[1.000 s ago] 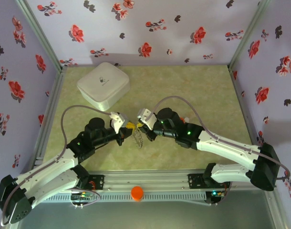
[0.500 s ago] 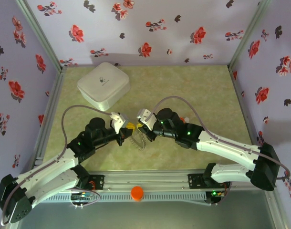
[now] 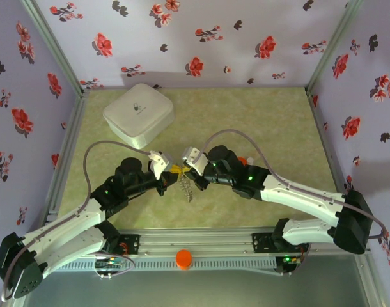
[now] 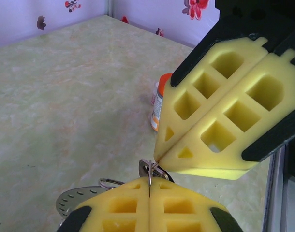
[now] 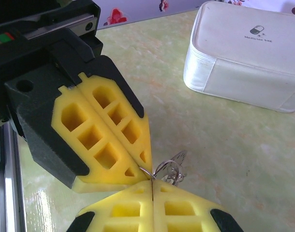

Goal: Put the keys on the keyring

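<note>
Both grippers meet tip to tip above the middle of the mat, left gripper (image 3: pixel 171 171) and right gripper (image 3: pixel 184 167). Both are shut on the thin wire keyring (image 5: pixel 167 166). In the left wrist view the ring's edge (image 4: pixel 150 173) runs into the seam of my left gripper (image 4: pixel 149 186), and the right gripper (image 4: pixel 160 157) pinches it from above. A metal bundle of keys (image 3: pixel 187 186) hangs below the tips. One flat perforated key blade (image 4: pixel 72 200) sticks out sideways.
A white square medicine box (image 3: pixel 138 114) sits at the back left, well apart from the arms. The pill bottle (image 4: pixel 159 102) with an orange cap stands just behind the right gripper. Flowered walls close in the green mat (image 3: pixel 259 121).
The hanging keys swung out to a wider spread and have come back to hang narrow and straight. The right gripper has barely moved; both stay shut at the same spot.
</note>
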Controlling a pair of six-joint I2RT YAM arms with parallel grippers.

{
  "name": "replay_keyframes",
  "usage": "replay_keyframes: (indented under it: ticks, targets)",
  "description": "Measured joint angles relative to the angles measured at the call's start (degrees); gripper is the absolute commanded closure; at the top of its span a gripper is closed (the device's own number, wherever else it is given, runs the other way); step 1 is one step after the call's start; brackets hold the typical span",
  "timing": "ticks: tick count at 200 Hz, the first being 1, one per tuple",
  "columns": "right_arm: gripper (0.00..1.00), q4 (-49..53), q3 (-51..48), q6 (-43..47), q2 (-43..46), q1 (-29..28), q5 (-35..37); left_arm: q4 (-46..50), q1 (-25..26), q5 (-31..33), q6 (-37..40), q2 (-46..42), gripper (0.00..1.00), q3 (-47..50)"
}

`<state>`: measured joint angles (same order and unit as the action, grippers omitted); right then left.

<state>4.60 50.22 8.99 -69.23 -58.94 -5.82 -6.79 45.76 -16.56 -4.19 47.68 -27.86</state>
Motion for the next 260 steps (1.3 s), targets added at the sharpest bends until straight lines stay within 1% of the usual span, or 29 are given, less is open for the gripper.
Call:
replay_keyframes:
  ticks: [40,93,174,215,260]
  targets:
    - [1.00,-0.31,0.00,-0.70,-0.55,-0.20,1.40,0.02,0.02,0.02,0.11,0.00,1.00,-0.07]
    - [1.00,-1.49,0.00,-3.58,-0.98,-0.44,2.93,0.00,0.02,0.90,0.11,0.00,1.00,-0.17]
    - [1.00,-3.43,0.00,-8.07,-1.33,-1.25,7.19,-0.11,0.00,2.08,0.33,-0.02,1.00,-0.83]
    - [1.00,-3.69,0.00,-10.84,-1.84,-1.36,8.35,-0.02,0.00,3.13,2.14,0.00,1.00,-0.87]
    - [1.00,-4.35,0.00,-15.37,-2.82,-1.33,10.60,0.17,0.42,5.77,4.92,-0.02,1.00,-0.92]
